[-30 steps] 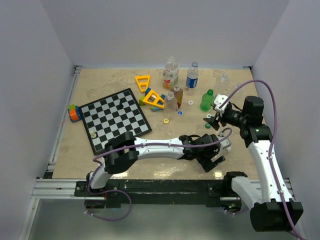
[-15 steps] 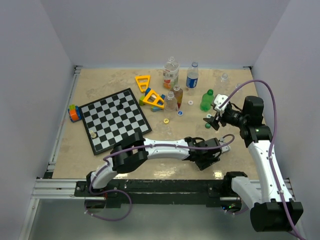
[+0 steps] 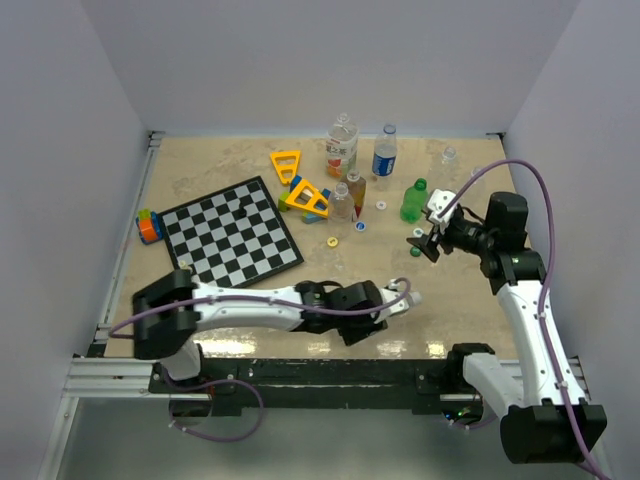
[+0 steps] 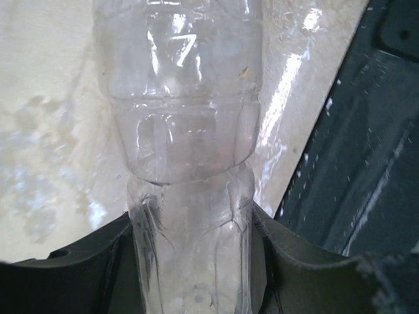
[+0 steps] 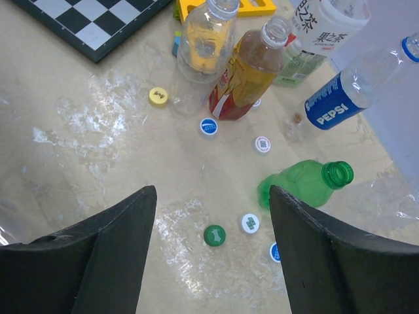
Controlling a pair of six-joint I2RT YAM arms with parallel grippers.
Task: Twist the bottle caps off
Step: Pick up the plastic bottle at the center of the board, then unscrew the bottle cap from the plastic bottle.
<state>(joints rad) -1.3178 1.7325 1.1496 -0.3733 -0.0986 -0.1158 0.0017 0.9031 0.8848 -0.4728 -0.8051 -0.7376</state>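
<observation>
The left gripper [image 4: 193, 275] is clenched on a clear ribbed unlabelled plastic bottle [image 4: 186, 118], its 2 fingers [image 4: 85, 268] squeezing the body from both sides. From above, that bottle [image 3: 405, 298] is held low over the near edge of the beige table [image 3: 210, 165], with its neck pointing toward the right arm. The neck end looks whitish, probably a cap, though it is too small to be sure.

The right gripper [image 5: 211, 191] hangs spread wide with nothing between its fingers. It is well apart from the held bottle, above a loose small green screw cap [image 5: 214, 235] and an uncapped green plastic bottle [image 5: 304, 184]. Behind them a blue-labelled bottle [image 5: 340, 98] has only a blue ring around its open neck.

The thin wall already looks pinched where the fingers bite. A harder squeeze could crush it, while a looser one could let the bottle spin when the cap is twisted. A right-hand approach off the neck's axis could knock the bottle askew.
</observation>
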